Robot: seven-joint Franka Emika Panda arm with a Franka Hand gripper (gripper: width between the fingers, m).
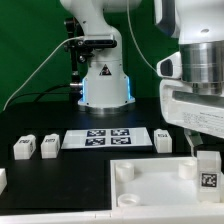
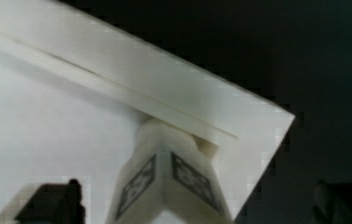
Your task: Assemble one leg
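The leg (image 1: 207,172) stands upright at the tabletop's (image 1: 150,185) corner on the exterior view's right, its black-and-white tag facing the camera; in the wrist view the leg (image 2: 169,178) meets the tabletop's (image 2: 66,130) corner from below the camera. The claw (image 1: 203,150) sits directly above the leg — its fingers (image 2: 52,200) show as dark blurs beside the leg, and they do not grip it. Three more legs (image 1: 22,147) (image 1: 49,146) (image 1: 163,139) lie on the black counter (image 1: 40,120) — two left of the marker board (image 1: 108,138), one at its right end.
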